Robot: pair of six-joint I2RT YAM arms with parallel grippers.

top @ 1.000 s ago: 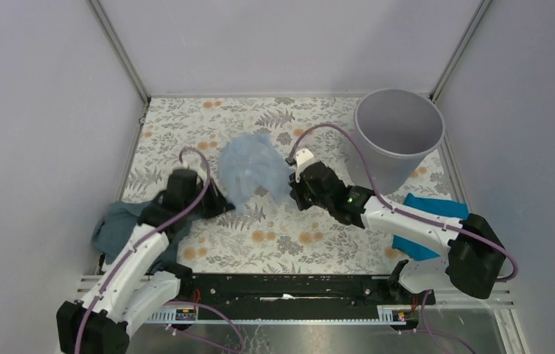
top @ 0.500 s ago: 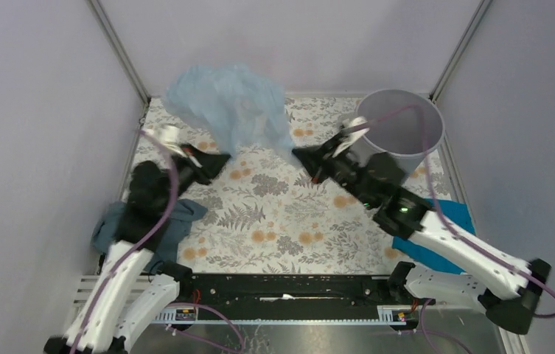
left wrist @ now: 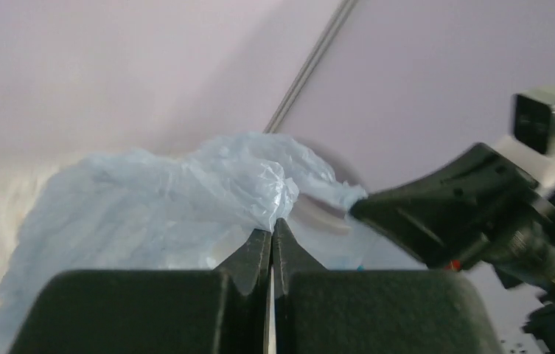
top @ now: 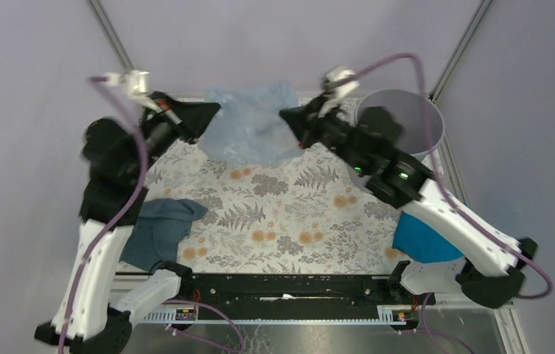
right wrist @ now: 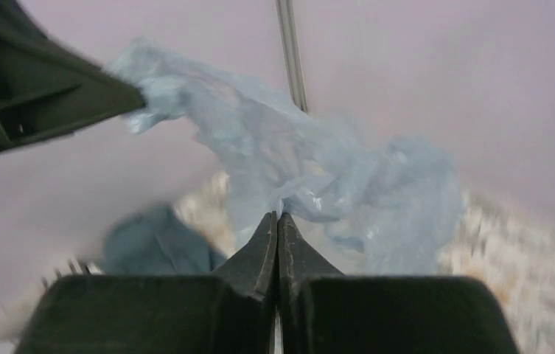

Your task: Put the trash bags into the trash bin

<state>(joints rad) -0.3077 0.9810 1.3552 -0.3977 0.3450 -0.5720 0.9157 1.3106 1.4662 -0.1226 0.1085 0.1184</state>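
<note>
I count one thin, wrinkly, translucent pale-blue plastic trash bag point(top: 248, 134). I have it strung in the air between my two arms, above the far part of the flower-patterned table point(top: 289, 214). The left gripper point(top: 215, 110) has its two fingers pressed together with no gap, pinching one upper edge of the film. In the left wrist camera the fingertips meet on a bunched fold of the bag. The right gripper point(top: 283, 115) is likewise squeezed closed on the opposite edge. Its own camera shows the film caught right at the tips, the rest billowing away. The two grippers point at each other, apart, with the bag sagging between them.

There is one round light-grey plastic trash bin point(top: 424, 118), upright in the far right corner of the table and partly hidden behind the right arm. The bag hangs to its left, outside it and not over its mouth.

Two cloths lie on the table. One dark teal-grey cloth point(top: 160, 228) is crumpled beside the left arm. One bright blue cloth point(top: 416, 242) sits near the right arm's base, partly under the arm. Both wrist views are blurred.
</note>
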